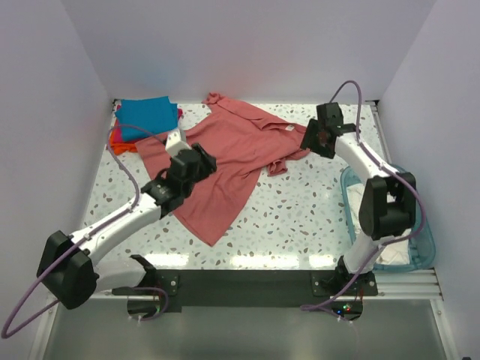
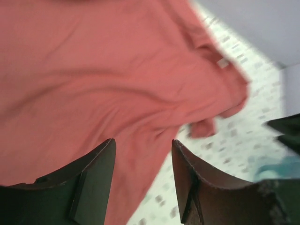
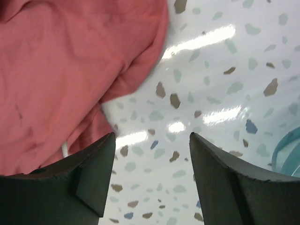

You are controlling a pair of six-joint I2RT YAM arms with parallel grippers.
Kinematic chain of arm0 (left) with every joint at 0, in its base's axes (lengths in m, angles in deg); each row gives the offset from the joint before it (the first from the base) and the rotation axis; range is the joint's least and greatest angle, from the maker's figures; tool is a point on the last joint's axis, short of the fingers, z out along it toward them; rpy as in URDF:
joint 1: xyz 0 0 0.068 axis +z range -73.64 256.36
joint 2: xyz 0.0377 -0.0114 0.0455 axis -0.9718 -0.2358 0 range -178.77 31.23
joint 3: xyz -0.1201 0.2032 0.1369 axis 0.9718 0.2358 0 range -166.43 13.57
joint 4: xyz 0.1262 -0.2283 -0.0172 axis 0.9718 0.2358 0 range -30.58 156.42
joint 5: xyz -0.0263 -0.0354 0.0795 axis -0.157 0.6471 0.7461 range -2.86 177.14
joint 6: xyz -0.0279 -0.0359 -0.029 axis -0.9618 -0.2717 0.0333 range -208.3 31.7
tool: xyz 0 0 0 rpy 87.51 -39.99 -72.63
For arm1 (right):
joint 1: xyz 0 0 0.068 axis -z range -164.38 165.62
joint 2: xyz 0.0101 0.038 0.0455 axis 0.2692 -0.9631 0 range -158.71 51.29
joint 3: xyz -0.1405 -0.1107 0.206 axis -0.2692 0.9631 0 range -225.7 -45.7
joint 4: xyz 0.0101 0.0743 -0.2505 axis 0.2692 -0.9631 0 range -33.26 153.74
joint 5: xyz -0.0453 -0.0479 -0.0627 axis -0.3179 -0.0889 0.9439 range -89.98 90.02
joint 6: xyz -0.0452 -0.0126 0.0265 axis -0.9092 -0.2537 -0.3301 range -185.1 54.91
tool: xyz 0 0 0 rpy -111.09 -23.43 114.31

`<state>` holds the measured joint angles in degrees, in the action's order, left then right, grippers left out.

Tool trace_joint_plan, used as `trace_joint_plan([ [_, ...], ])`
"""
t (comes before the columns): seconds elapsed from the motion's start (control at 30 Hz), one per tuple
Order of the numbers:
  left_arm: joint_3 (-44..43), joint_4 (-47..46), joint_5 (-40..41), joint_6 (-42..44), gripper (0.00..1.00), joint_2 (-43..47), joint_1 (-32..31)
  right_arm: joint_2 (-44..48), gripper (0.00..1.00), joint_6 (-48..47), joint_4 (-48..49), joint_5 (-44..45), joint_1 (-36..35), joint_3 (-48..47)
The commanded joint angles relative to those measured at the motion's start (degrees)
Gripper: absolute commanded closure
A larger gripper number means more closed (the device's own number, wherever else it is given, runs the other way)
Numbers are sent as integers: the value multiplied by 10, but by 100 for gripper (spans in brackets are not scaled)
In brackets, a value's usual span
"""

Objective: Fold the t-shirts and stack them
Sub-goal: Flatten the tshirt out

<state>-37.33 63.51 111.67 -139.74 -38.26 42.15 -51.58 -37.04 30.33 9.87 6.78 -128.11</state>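
A large salmon-red t-shirt (image 1: 225, 157) lies spread and rumpled across the middle of the table, and shows in the left wrist view (image 2: 93, 84) and the right wrist view (image 3: 61, 70). A teal-blue folded shirt (image 1: 148, 116) tops a stack at the back left, with magenta-pink (image 1: 180, 112) and orange (image 1: 120, 139) edges under it. My left gripper (image 1: 201, 161) (image 2: 143, 154) hovers open and empty over the red shirt's left part. My right gripper (image 1: 309, 139) (image 3: 152, 154) is open and empty over bare table by the shirt's right sleeve.
A translucent blue plastic tub (image 1: 390, 225) stands at the right edge beside the right arm's base; its rim shows in the right wrist view (image 3: 288, 150). White walls close the table on three sides. The terrazzo tabletop (image 1: 300, 217) lies bare at front right.
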Motion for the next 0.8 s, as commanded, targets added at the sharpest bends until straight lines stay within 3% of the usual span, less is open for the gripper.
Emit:
trace_joint_plan([
  [0.0, 97, 132, 116, -90, 45, 13, -77, 60, 34, 7, 81, 5, -46, 76],
  [0.13, 142, 202, 145, -169, 48, 38, -160, 67, 40, -5, 98, 6, -92, 96],
  [0.3, 163, 219, 146, -206, 48, 24, -224, 42, 44, -28, 102, 2, -122, 86],
  [0.77, 172, 192, 134, -198, 54, -35, -269, -39, 46, -46, 94, 15, -166, 38],
])
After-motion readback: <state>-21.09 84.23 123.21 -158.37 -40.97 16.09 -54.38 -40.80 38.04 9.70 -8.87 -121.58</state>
